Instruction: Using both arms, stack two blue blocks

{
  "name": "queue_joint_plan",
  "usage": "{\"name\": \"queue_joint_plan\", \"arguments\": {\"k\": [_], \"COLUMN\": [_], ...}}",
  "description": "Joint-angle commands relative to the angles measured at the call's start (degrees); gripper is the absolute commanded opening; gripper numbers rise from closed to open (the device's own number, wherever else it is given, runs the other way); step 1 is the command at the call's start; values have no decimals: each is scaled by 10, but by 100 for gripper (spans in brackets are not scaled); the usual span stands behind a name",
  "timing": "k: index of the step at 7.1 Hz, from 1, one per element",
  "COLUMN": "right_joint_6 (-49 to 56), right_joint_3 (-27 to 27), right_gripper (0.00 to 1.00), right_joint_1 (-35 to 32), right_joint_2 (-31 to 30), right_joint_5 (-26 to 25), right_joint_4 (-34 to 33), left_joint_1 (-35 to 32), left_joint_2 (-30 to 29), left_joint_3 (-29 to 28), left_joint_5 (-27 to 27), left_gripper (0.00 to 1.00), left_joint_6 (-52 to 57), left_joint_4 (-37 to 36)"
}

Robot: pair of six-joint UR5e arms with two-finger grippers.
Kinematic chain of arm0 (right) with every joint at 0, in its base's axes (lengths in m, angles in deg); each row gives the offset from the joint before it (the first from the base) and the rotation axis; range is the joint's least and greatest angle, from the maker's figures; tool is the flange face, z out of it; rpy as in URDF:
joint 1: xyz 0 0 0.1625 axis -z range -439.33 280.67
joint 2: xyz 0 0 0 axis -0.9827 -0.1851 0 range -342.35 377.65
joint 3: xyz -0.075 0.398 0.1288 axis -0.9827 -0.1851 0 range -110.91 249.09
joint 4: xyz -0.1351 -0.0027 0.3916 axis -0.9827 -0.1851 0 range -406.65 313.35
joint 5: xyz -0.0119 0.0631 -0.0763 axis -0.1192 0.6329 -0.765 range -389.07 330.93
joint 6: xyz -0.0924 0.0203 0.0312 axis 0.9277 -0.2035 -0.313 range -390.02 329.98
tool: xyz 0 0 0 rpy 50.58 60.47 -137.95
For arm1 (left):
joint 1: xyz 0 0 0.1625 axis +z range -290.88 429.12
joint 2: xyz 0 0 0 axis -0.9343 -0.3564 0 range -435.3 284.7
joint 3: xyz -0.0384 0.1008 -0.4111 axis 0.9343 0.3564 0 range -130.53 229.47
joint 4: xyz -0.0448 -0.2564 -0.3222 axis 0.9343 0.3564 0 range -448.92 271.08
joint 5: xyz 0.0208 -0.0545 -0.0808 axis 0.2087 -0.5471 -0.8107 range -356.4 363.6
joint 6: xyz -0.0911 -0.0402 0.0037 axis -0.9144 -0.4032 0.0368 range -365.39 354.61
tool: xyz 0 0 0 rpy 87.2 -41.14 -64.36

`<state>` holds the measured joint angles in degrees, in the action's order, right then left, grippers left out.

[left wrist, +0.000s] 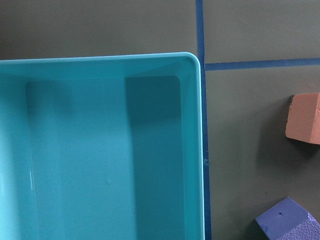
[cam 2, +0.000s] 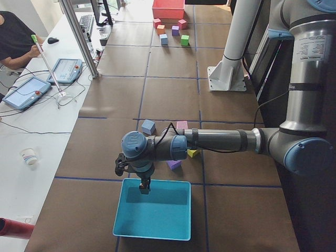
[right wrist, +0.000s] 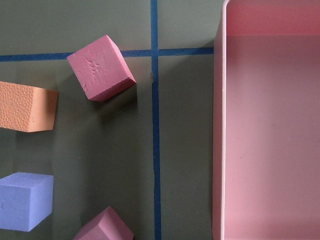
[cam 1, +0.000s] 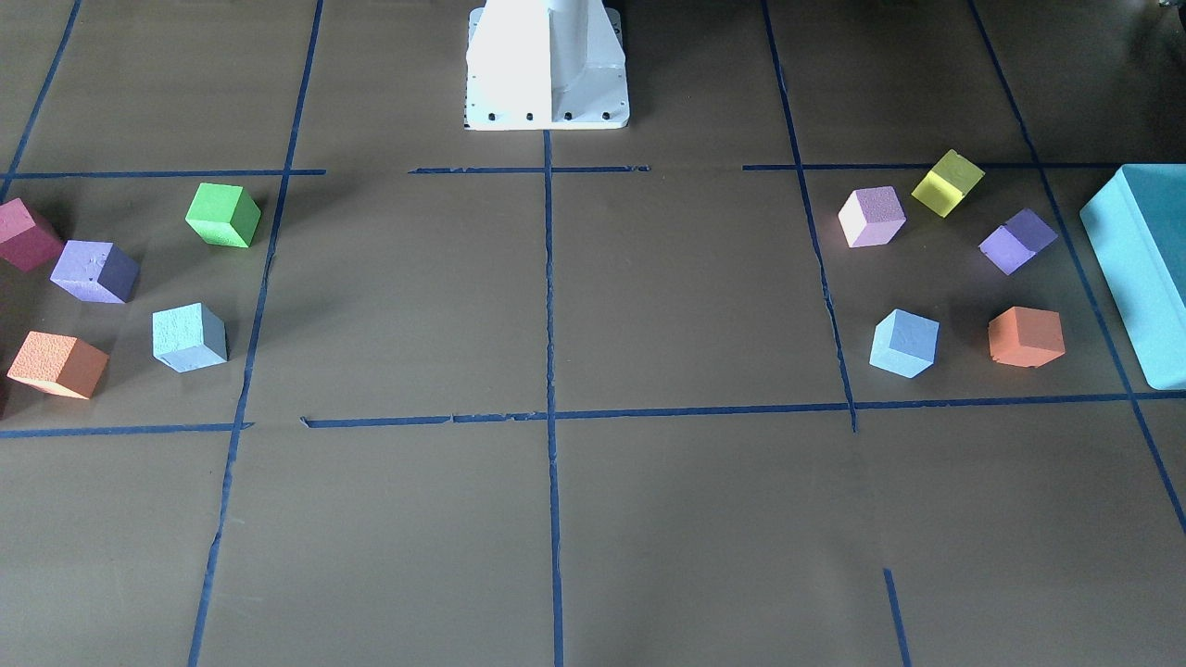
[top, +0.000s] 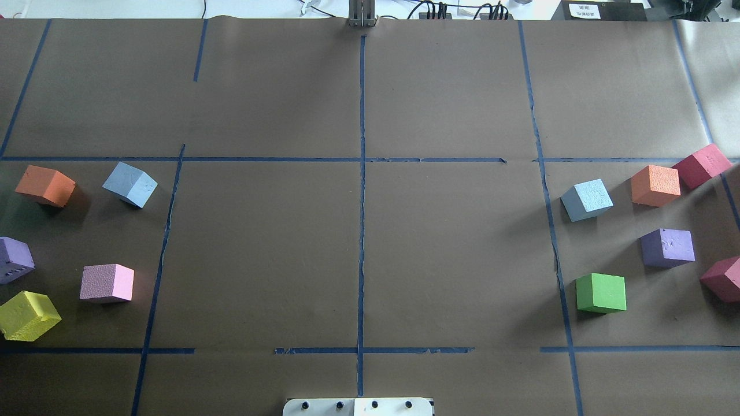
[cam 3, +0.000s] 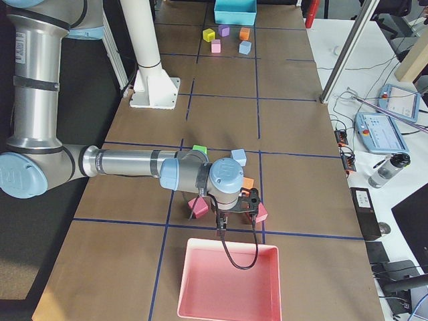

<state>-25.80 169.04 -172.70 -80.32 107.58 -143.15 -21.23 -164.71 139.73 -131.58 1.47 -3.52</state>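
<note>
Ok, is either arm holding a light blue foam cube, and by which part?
No. The light blue foam cube on its left and the one on its right both lie untouched.

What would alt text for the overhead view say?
A left blue block and a right blue block lie far apart on a brown table gridded with blue tape, each among other coloured cubes.

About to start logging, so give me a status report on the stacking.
Left gripper over teal box, right gripper by pink tray; open or shut unclear. Blue blocks apart, unstacked. Nothing on top.
</note>
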Motion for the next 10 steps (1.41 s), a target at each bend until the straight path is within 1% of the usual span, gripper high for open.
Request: {"name": "queue_joint_plan", "arguments": {"k": [1,7,10], "right_joint_6": [0,-2,-4], "right_joint_3": [9,9,13], "right_gripper": [100,100,100], "right_joint_1": [2,3,8], "right_joint_2": [1,3,43], "right_joint_5": [0,2,5], "right_joint_4": [0,0,-1], "left_joint_1": [0,3,4], "left_joint_2": [0,0,0], "left_joint_3": [0,-2,4], "left_joint_5": [0,-1,-1], "left_gripper": [100,100,100], "left_joint_6": [0,-1,-1], "left_joint_4": [0,0,0]}}
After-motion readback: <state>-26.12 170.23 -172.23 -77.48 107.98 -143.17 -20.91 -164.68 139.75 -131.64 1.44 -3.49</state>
